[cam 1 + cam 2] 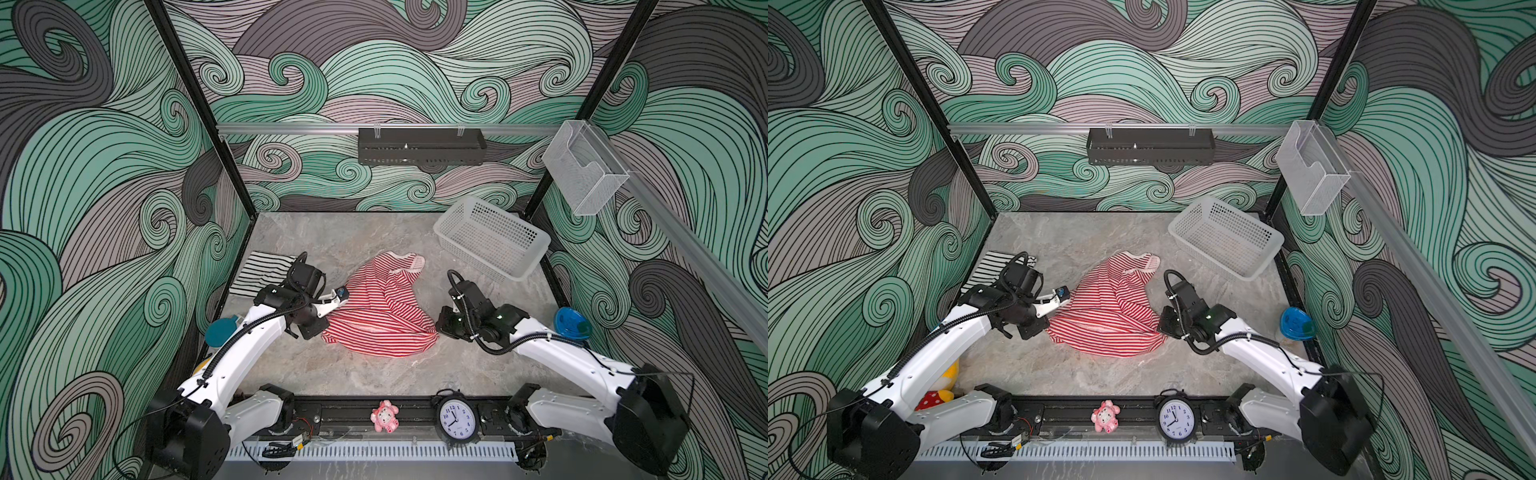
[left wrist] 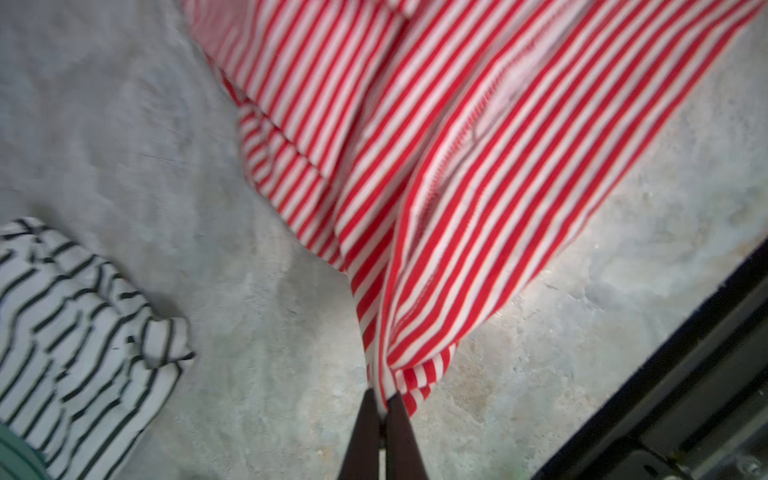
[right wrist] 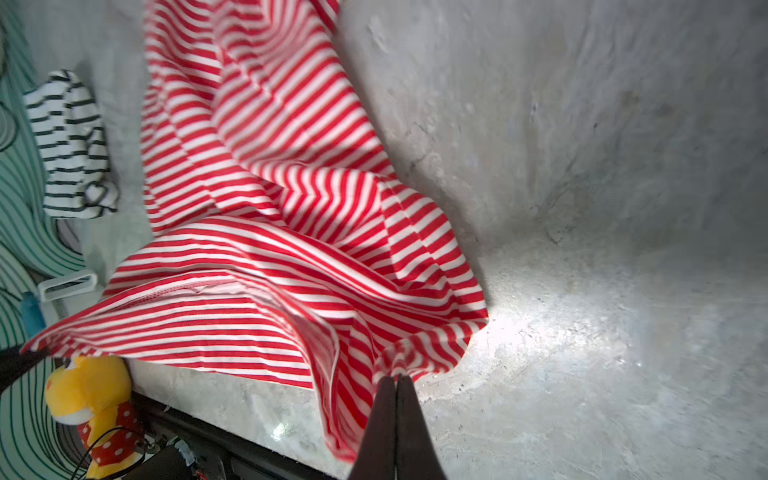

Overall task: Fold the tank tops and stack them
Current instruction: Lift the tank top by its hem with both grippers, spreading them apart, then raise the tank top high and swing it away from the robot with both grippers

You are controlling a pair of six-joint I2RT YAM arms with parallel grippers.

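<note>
Plainly, both claws were clamped on the red-and-white tank top (image 1: 382, 307). The left gripper (image 2: 384, 401) and the right gripper (image 3: 397, 380) each pinched a near corner, so its hem ran crosswise between them, with the body lying away toward the far side. The black-and-white tank top (image 1: 259, 272) lay folded beyond the left arm, the nearer one.
</note>
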